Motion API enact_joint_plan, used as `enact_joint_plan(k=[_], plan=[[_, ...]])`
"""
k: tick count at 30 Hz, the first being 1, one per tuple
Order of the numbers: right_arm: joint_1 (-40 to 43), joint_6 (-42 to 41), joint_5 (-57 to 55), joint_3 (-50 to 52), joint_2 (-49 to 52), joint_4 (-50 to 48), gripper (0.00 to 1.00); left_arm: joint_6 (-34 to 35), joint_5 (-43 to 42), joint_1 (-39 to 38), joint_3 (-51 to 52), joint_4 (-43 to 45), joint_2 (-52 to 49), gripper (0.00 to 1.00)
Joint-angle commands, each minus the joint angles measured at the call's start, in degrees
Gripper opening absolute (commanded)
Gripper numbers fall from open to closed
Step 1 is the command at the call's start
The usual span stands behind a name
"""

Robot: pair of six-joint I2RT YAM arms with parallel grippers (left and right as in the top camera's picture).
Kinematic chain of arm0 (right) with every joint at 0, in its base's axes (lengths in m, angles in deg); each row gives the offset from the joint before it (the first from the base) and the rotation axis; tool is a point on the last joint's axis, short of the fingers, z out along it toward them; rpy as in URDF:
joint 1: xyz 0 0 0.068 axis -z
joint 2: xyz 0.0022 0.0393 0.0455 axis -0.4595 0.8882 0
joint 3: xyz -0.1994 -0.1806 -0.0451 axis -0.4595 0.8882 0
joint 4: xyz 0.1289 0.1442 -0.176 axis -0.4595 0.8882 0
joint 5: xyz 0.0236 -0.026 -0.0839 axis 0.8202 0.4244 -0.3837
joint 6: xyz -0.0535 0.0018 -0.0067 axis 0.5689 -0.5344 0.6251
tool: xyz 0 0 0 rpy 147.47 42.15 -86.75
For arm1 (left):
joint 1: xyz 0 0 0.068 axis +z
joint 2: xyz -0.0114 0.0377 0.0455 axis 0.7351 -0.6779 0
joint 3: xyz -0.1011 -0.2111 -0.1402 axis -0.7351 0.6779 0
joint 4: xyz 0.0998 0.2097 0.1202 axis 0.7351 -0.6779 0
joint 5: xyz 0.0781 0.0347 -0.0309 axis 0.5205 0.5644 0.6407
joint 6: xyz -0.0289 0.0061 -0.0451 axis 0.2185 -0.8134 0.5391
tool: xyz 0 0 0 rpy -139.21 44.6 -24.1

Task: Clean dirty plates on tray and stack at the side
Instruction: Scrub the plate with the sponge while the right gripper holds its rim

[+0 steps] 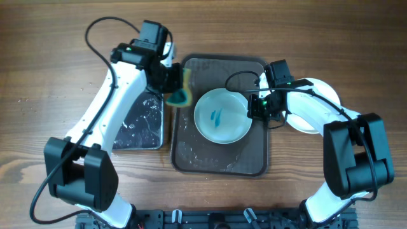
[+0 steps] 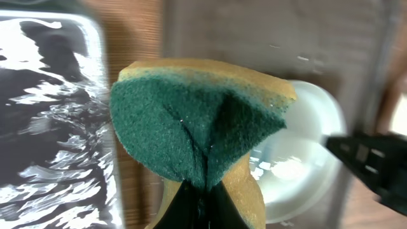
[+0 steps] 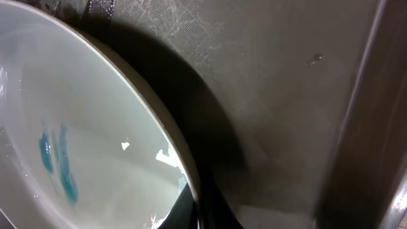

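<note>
A pale blue plate point(image 1: 220, 116) with a teal smear lies in the dark brown tray point(image 1: 257, 162). My right gripper point(image 1: 254, 109) is shut on the plate's right rim; in the right wrist view the rim point(image 3: 172, 137) runs between its fingers point(image 3: 198, 213). My left gripper point(image 1: 173, 83) is shut on a yellow and green sponge point(image 1: 180, 94) and holds it over the tray's left edge. In the left wrist view the sponge point(image 2: 197, 124) fills the middle, with the plate point(image 2: 305, 159) beyond it. More white plates point(image 1: 315, 108) lie right of the tray, partly hidden by my right arm.
A smaller black tray with a silvery wet basin point(image 1: 141, 124) lies left of the brown tray; it also shows in the left wrist view point(image 2: 51, 114). The brown tray's floor point(image 1: 197, 152) is wet.
</note>
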Motion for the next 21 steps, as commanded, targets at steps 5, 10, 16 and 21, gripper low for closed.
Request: enact_joint_plan(k=[5, 10, 16, 21], plan=[[-0.1, -1.9, -3.6, -0.2, 2.3, 0.9, 0.04, 3.4, -6.6, -14.0, -0.8, 10.5, -11.1, 0.04], [-0.1, -1.9, -3.6, -0.2, 2.3, 1.6, 0.04, 9.3, -6.2, -18.4, -0.8, 13.7, -17.9, 0.04], [-0.1, -1.9, -3.6, -0.2, 2.3, 1.6, 0.04, 9.3, 19.6, -17.3, -0.8, 7.4, -20.1, 0.04], [-0.1, -1.9, -3.6, -0.2, 2.3, 1.6, 0.04, 7.2, 36.4, -15.2, -0.8, 2.2, -19.7, 0.04]])
